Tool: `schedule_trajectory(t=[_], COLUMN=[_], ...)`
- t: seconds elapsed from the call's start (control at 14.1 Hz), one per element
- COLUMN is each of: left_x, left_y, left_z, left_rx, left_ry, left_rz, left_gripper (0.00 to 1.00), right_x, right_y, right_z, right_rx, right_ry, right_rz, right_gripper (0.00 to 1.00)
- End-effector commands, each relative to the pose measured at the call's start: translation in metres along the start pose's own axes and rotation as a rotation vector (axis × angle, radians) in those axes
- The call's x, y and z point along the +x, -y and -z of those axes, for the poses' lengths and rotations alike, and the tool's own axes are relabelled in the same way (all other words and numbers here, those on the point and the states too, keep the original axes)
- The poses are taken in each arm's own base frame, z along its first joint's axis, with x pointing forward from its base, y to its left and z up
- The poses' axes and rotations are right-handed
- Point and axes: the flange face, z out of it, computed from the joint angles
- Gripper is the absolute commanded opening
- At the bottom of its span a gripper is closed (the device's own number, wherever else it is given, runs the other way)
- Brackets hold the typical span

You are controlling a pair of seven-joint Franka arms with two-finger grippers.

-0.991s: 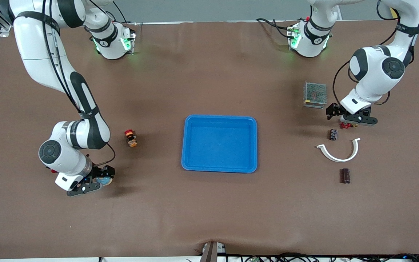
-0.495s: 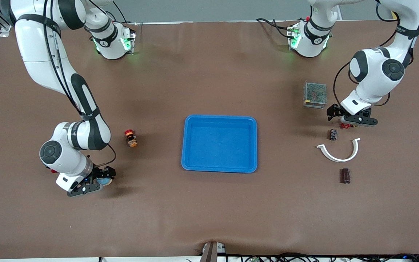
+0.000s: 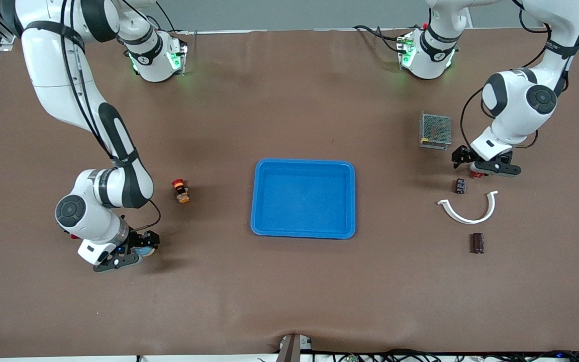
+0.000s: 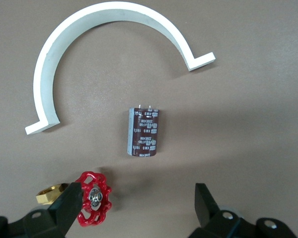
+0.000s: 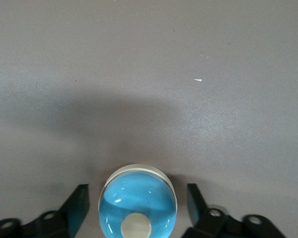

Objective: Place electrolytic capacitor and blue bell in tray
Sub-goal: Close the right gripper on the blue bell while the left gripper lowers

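The right gripper [image 3: 137,250] is down at the table at the right arm's end, its fingers [image 5: 75,207] straddling the round glossy blue bell [image 5: 137,201] with narrow gaps either side. The left gripper [image 3: 479,166] hangs jaws wide over a small red valve handwheel [image 4: 93,197], near the dark-brown cylindrical electrolytic capacitor [image 4: 143,132]. The shallow bright-blue plastic tray [image 3: 303,166] sits mid-table
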Motion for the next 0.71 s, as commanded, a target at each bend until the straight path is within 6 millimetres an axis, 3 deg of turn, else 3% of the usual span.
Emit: schedule_trajectory(t=[0.0, 0.21, 0.5, 0.64], left_x=[0.006, 0.016, 0.024, 0.03], left_y=[0.002, 0.006, 0.008, 0.009], left_z=[0.004, 0.001, -0.012, -0.016], left_rx=[0.013, 0.014, 0.009, 0.009], left_ry=[-0.021, -0.027, -0.014, -0.014], left_rz=[-0.021, -0.02, -0.022, -0.023], left_gripper=[1.0, 1.0, 1.0, 1.0], right_x=[0.002, 0.002, 0.008, 0.018], right_y=[-0.004, -0.006, 0.0, 0.004], right_z=[-0.004, -0.004, 0.005, 0.022], right_rx=[0.02, 0.02, 0.025, 0.04], right_ry=[-0.007, -0.008, -0.009, 0.009], right_rz=[0.03, 0.032, 0.03, 0.037], right_gripper=[0.64, 0.46, 0.45, 0.45])
